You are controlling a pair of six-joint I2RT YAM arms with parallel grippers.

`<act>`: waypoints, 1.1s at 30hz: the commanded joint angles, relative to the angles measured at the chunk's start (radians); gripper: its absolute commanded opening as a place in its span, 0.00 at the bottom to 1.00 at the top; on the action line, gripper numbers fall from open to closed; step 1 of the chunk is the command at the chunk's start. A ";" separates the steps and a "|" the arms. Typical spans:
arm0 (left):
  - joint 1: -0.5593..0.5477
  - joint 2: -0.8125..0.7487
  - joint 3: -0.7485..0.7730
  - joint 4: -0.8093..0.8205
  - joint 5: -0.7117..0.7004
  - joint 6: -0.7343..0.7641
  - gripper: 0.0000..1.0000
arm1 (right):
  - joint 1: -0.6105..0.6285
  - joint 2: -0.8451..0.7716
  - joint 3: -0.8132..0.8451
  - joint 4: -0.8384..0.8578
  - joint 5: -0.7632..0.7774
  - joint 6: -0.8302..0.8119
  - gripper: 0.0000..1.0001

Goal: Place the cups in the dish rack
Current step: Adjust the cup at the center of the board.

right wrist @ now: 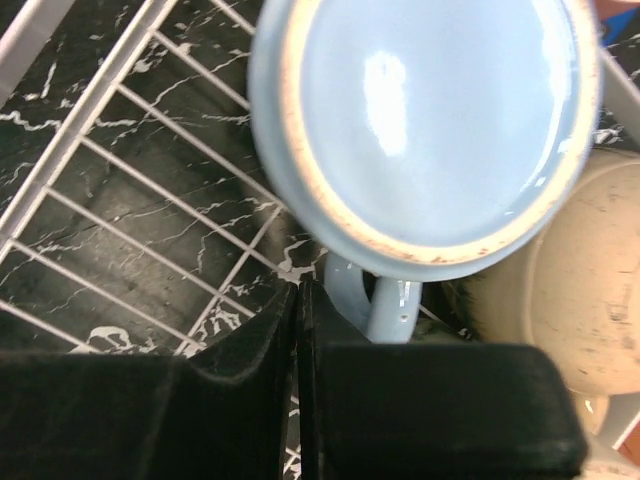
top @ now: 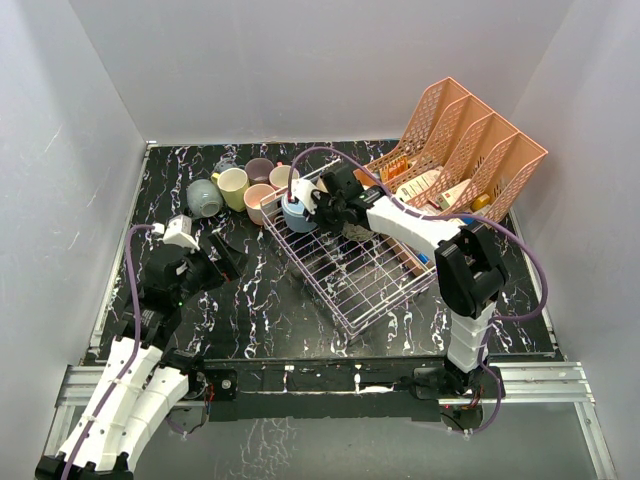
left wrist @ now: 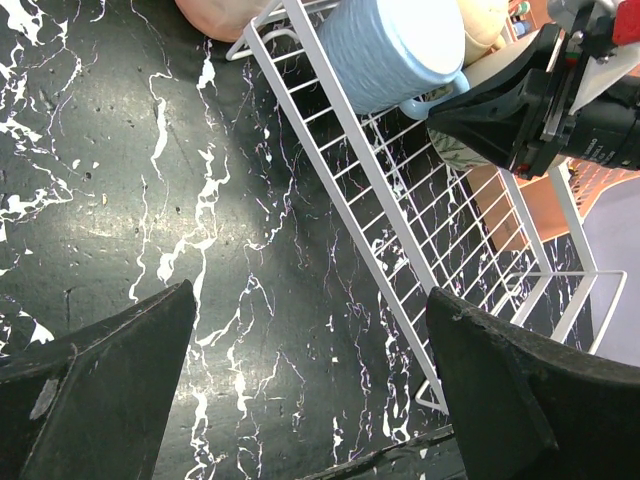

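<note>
Right gripper: fingers fully closed, pads meeting in a thin seam. The handle of the light blue mug comes out just at the tip of the right-hand pad. It may be pinched there, but the wrist view hides the contact, so I cannot tell. The mug's round blue face with a tan ring is turned to the wrist camera.

From above, the light blue mug is inside the dish rack, at its far-left corner, with the right gripper at its handle side. A cream mug is just beside it.

Left gripper: fingers spread wide, nothing between them. It hovers over the black marbled table, left of the rack and well apart from the mugs.

Other cups stand on the table in a cluster just outside the rack's far-left side: grey-blue, yellow, mauve, pink.

A salmon-pink lattice organiser sits behind the rack at far right.
</note>
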 commanded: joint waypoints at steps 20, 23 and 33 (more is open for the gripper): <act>0.003 0.213 0.159 0.054 -0.064 0.159 0.96 | -0.057 -0.321 -0.026 -0.003 -0.272 -0.026 0.14; 0.004 0.277 0.192 0.058 -0.112 0.208 0.96 | -0.132 -0.422 -0.106 -0.008 -0.496 -0.036 0.20; 0.210 0.596 0.358 0.193 0.075 0.257 0.93 | -0.382 -0.626 -0.334 0.101 -0.906 0.051 0.33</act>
